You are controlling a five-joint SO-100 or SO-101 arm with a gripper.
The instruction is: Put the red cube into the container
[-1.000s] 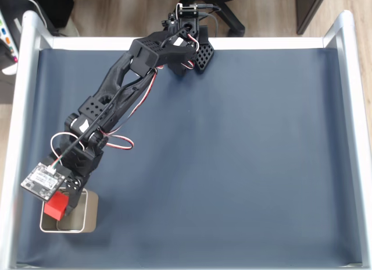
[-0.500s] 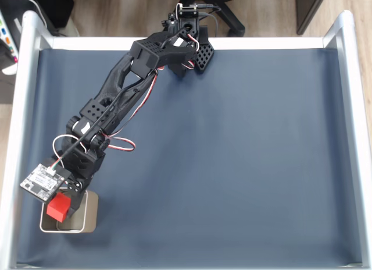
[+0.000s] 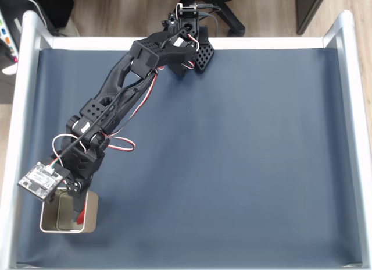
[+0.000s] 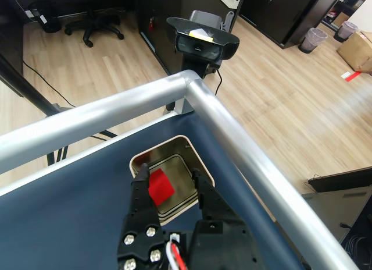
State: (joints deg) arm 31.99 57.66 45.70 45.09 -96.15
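The container (image 3: 90,222) is a small square metal tin at the front left corner of the blue mat in the fixed view. My gripper (image 3: 72,209) hangs right over it, covering part of its inside. In the wrist view the red cube (image 4: 161,187) lies down inside the container (image 4: 174,140), between my spread fingers (image 4: 138,191). A gap shows between the cube and the right finger. My gripper (image 4: 168,172) is open. In the fixed view a thin red sliver of the cube (image 3: 82,210) peeks out beside the fingers.
Silver metal rails (image 4: 232,142) frame the mat and meet at a corner just beyond the tin. A black camera (image 4: 202,40) stands outside that corner. In the fixed view the left rail (image 3: 14,136) runs close to the tin, and blue mat (image 3: 232,153) stretches to the right.
The jaws have spread and the red cube has dropped out of them into the container. The arm itself has hardly moved.
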